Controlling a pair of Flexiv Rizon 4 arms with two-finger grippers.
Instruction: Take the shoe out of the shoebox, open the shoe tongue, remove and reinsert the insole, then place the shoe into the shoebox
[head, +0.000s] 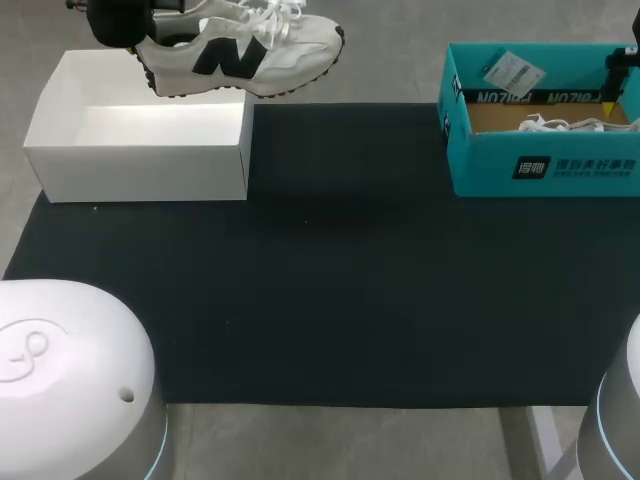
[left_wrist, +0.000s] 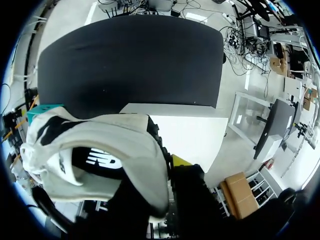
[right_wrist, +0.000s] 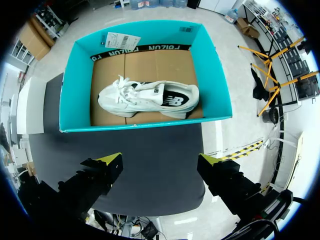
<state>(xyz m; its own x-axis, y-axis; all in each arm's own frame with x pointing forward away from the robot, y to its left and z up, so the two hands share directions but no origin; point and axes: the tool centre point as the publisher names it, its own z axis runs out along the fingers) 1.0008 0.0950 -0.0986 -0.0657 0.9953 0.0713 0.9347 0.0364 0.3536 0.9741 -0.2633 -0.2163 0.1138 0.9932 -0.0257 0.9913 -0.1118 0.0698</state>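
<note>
A white sneaker (head: 245, 50) with a black logo hangs level above the far edge of the open white shoebox (head: 140, 155), toe pointing right. My left gripper (head: 135, 30) is shut on its heel. In the left wrist view the heel collar of the sneaker (left_wrist: 100, 150) fills the space by my left gripper (left_wrist: 175, 167); one yellow fingertip (left_wrist: 180, 161) shows against it and the white shoebox (left_wrist: 195, 135) lies below. My right gripper (right_wrist: 159, 162) stands open and empty above the near wall of a teal shoebox (right_wrist: 210, 65), which holds a second white sneaker (right_wrist: 150, 97).
A black mat (head: 350, 280) covers the table between the white box at the left and the teal shoebox (head: 540, 165) at the right. My right gripper (head: 620, 65) hovers at that box's far right. A paper tag (head: 512, 72) lies on the teal box's back wall.
</note>
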